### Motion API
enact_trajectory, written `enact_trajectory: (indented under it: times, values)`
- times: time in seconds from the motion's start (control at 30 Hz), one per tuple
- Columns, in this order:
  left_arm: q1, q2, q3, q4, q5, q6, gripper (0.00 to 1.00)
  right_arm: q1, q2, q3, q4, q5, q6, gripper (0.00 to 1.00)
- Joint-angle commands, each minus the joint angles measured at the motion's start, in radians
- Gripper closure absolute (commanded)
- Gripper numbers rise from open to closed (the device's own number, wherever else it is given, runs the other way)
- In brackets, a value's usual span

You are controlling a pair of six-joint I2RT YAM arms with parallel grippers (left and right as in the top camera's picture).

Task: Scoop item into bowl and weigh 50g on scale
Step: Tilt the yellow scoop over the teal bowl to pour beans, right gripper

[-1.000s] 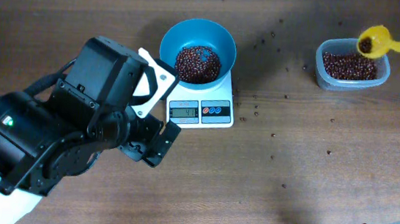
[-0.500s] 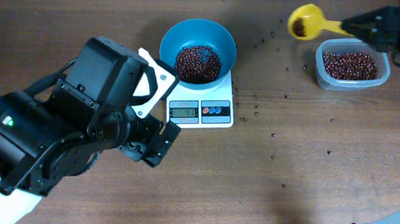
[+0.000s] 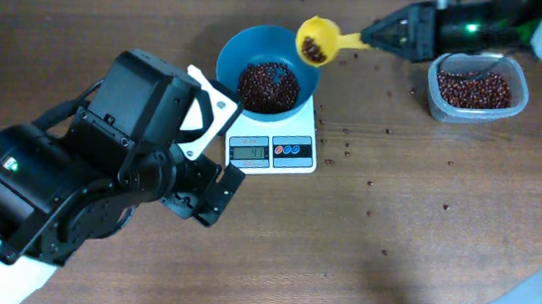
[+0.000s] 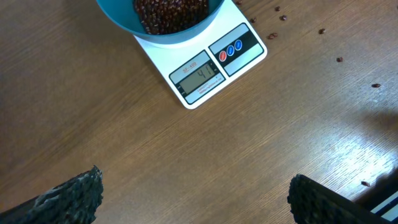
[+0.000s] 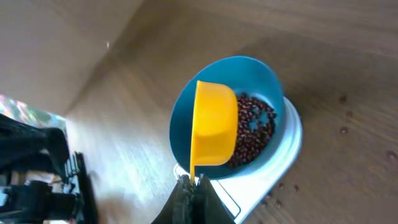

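Note:
The teal bowl (image 3: 236, 51) stands on the white scale (image 3: 273, 152) and holds a layer of dark red-brown beans (image 3: 268, 84). My right gripper (image 3: 370, 38) is shut on the handle of a yellow scoop (image 3: 314, 41), which hangs over the bowl's right rim with a few beans in it. From the right wrist, the scoop (image 5: 214, 130) covers part of the bowl (image 5: 264, 78), and the gripper (image 5: 191, 183) pinches its handle. My left gripper (image 4: 194, 183) is open over bare table in front of the scale (image 4: 214, 65), whose display reads about 41.
A clear tub (image 3: 476, 89) of beans sits at the back right. Loose beans (image 3: 347, 139) lie scattered on the wood between the scale and the tub. The bulky black left arm (image 3: 88, 184) fills the table to the left of the scale.
My right gripper has carried the scoop leftwards from above the tub to the bowl's right rim. The left arm has not moved.

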Motion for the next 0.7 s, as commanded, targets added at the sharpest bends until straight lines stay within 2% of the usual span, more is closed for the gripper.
enact_trajectory:
  times: [0.0, 0.23, 0.67]
  values:
    - [0.005, -0.003, 0.019, 0.002, -0.006, 0.008, 0.01, 0.068, -0.025, 0.021, 0.022, 0.103, -0.018, 0.96]
    - [0.005, -0.003, 0.019, 0.002, -0.006, 0.008, 0.01, 0.233, -0.070, 0.034, 0.036, 0.451, -0.032, 0.96]
    - [0.005, -0.003, 0.019, 0.002, -0.006, 0.008, 0.01, 0.251, -0.070, 0.047, 0.111, 0.468, -0.044, 0.96]
